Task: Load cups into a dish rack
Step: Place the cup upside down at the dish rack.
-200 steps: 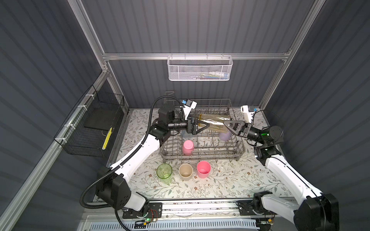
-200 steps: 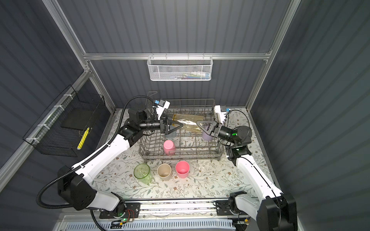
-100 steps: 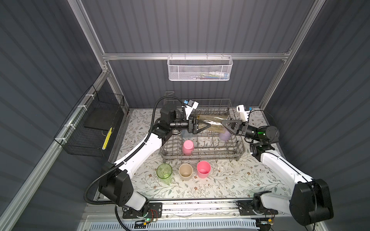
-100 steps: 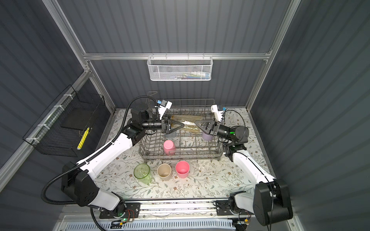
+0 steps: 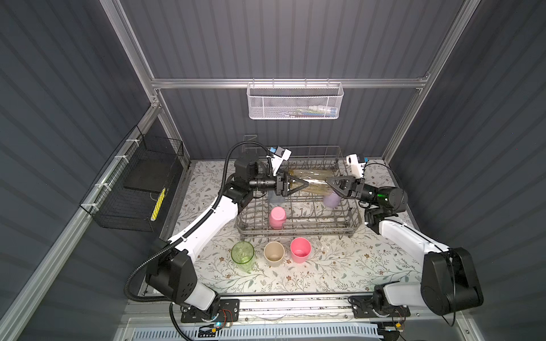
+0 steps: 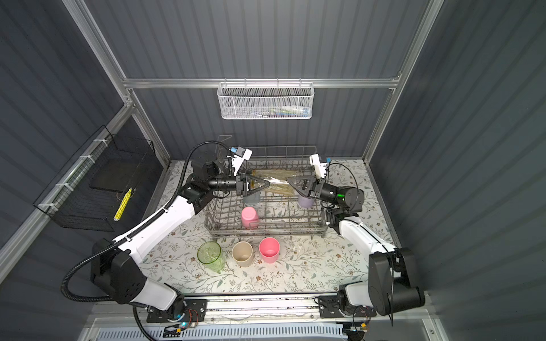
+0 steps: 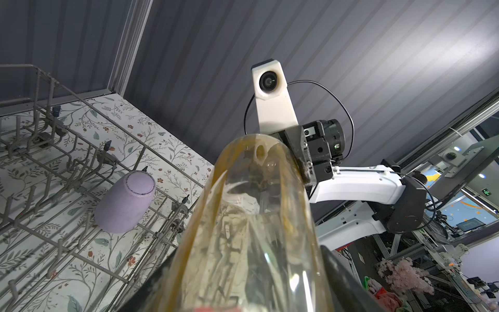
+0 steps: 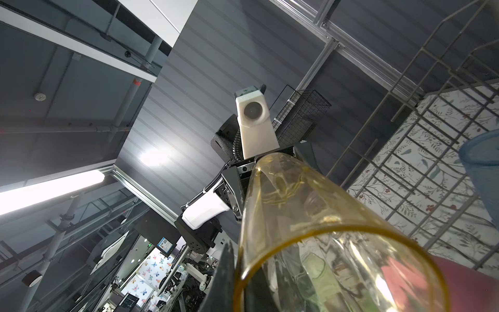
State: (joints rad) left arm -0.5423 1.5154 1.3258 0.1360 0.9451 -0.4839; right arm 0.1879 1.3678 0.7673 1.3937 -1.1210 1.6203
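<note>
Top views: even light, sharp, soft shadows.
Right wrist: ceiling strip light (image 8: 54, 186) glares white.
Amber cup (image 7: 251, 229): near lens, blurred, glinting.
Edges: wide-angle bending.

In both top views the dish rack (image 5: 310, 231) sits mid-frame. Above it the lying tumbler (image 5: 313, 180) spans from left gripper (image 5: 306, 185) to right gripper (image 5: 327, 179). Inside, the front cup (image 5: 277, 217) stands lower left, the side cup (image 5: 331, 200) right; a third cup (image 5: 276, 200), apparently, sits under the left gripper. Below the rack stand the row tumbler (image 5: 243, 256), middle cup (image 5: 274, 254) and end cup (image 5: 300, 250), left to right.
</note>
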